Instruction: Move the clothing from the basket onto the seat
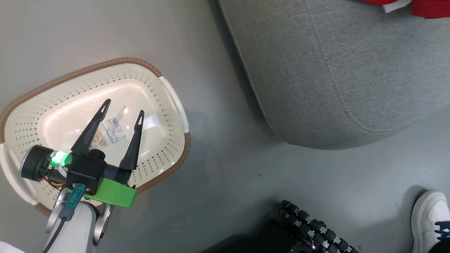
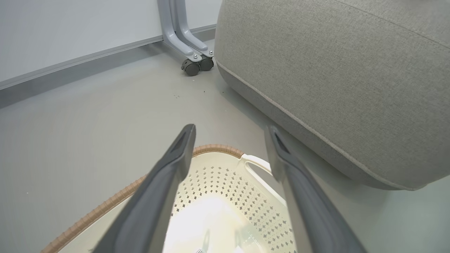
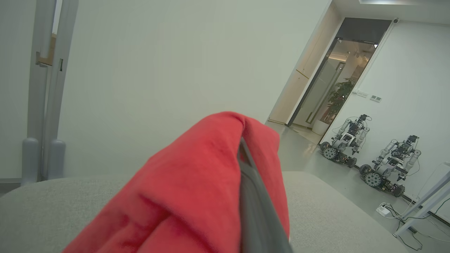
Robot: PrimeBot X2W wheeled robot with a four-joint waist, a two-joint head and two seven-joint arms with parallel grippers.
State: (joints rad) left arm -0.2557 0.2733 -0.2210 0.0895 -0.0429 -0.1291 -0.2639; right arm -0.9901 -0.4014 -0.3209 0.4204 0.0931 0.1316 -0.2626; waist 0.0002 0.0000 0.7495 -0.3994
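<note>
**A:** Three views, so we start with the biggest thing. The seat [image 1: 334,70] takes the head view's upper right. The left wrist view adds its seam and rounded flank, just beside the basket [image 2: 218,148].

**B:** The head view gives us the basket nearly whole, with the label sticker [image 1: 112,131] on its inner bottom. Our left gripper [image 1: 124,107] hovers above it, fingers spread wide, holding nothing.

**A:** And the clothing [image 1: 430,8]?

**B:** Up top in the head view we get red fabric with a white bit, over the seat. The right wrist view brings us closer: our right gripper [image 3: 242,144] is pinched tight on a red garment [image 3: 190,182], which drapes over its fingers above the seat.
</note>
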